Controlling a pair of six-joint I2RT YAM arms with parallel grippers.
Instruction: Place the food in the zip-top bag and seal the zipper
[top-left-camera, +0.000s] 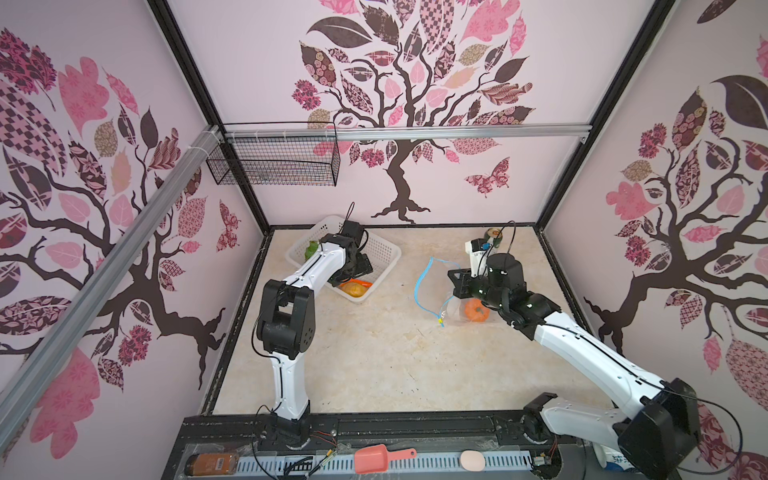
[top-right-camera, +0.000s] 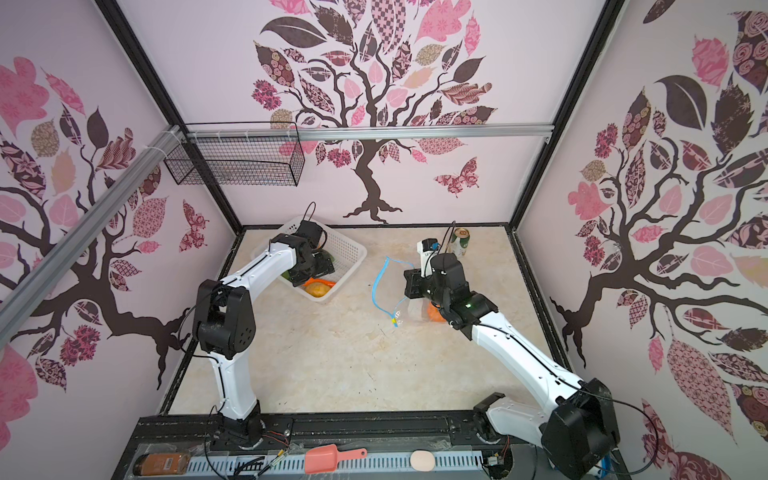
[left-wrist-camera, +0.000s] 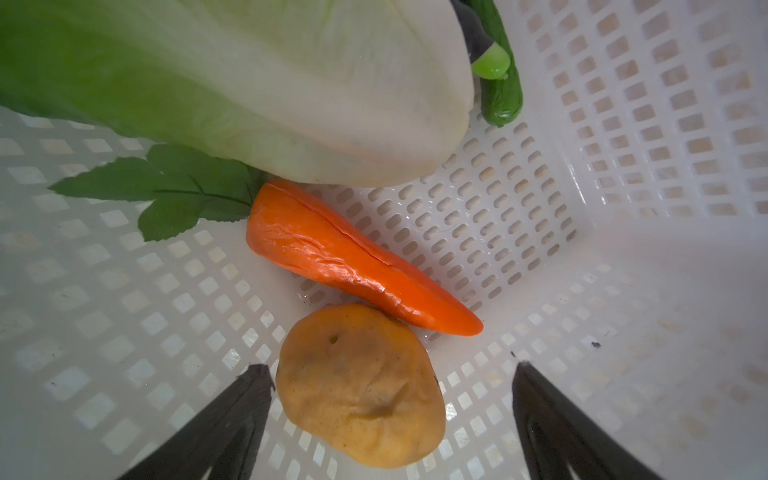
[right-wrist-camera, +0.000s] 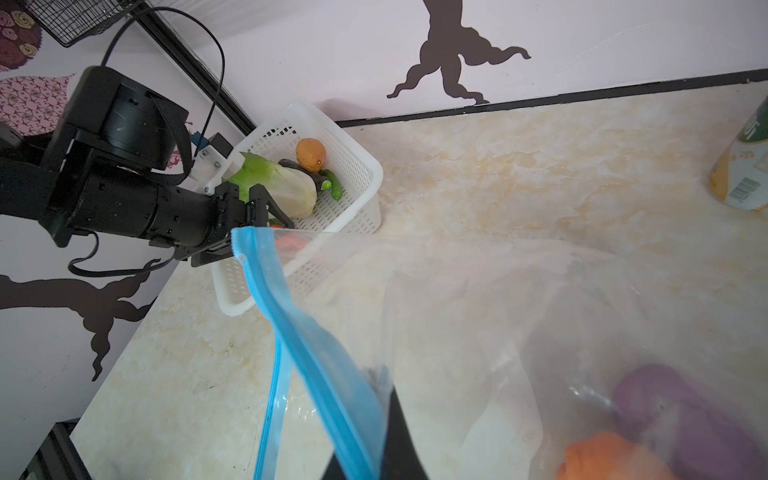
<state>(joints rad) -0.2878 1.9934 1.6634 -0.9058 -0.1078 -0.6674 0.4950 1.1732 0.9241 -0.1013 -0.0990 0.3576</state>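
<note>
Zip-top bag (right-wrist-camera: 457, 311): on table (right-wrist-camera: 498, 174), zipper (right-wrist-camera: 299, 332) unsealed, mouth pinched up by closed right gripper (right-wrist-camera: 386, 399); pumpkin (top-left-camera: 476, 309) and onion (right-wrist-camera: 673, 407) inside. White basket (left-wrist-camera: 623, 124): napa cabbage (left-wrist-camera: 249, 83), carrot (left-wrist-camera: 353, 266), potato (left-wrist-camera: 361, 386) not yet bagged. Left gripper (left-wrist-camera: 390, 368): spread wide, empty, straddling the potato.

The carrot (left-wrist-camera: 357, 266) is glossy and creased, the potato (left-wrist-camera: 361, 386) matt, the basket (left-wrist-camera: 623, 124) smooth perforated plastic, the bag (right-wrist-camera: 457, 311) clear shiny film.
</note>
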